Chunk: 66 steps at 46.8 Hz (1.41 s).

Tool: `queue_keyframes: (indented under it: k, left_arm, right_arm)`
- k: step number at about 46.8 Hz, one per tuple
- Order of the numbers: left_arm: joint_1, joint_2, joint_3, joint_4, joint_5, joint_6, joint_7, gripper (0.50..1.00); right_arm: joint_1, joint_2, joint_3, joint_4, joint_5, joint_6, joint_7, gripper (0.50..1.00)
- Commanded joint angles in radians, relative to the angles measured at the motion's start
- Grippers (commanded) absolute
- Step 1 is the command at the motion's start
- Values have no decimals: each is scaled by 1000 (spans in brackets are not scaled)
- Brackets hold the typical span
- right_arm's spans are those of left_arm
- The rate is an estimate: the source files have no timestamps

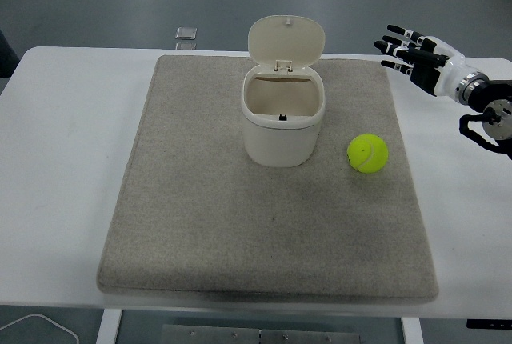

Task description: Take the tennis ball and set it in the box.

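Observation:
A yellow-green tennis ball lies on the grey mat, right of centre. Just left of it stands a cream box with its hinged lid tipped up and back, its inside showing nothing in it. My right hand hovers at the upper right, above and behind the ball, well apart from it. Its fingers are spread, pointing left, and hold nothing. The left arm does not show.
The grey mat covers most of the white table. A small clear square object lies at the table's far edge, behind the mat. A white cable curls below the table's near left corner.

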Motion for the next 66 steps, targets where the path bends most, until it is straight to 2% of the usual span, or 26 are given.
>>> queue_keyframes:
  k: [1, 24, 31, 37, 47, 57, 66]
  left_arm:
    - [0, 0, 1, 0, 0, 0, 0, 992]
    - [0, 0, 0, -3, 0, -2, 1, 992]
    - [0, 0, 0, -3, 0, -2, 1, 992]
    - [0, 0, 0, -3, 0, -2, 0, 992]
    - [0, 0, 0, -3, 0, -2, 0, 992]
    - [0, 0, 0, -3, 0, -2, 0, 990]
    - [0, 0, 0, -3, 0, -2, 0, 992]
  right_arm:
    - [0, 0, 0, 0, 0, 1, -1, 928]
    - [3, -3, 2, 0, -40, 6, 3, 928]
    - [3, -11, 2, 2, -80, 9, 56, 928]
    - [2, -10, 2, 2, -146, 7, 82, 926]
    - [5, -16, -3, 5, -163, 16, 87, 926]
    - [5, -19, -1, 5, -269, 52, 87, 926]
    - [5, -22, -3, 3, -330, 113, 87, 926]
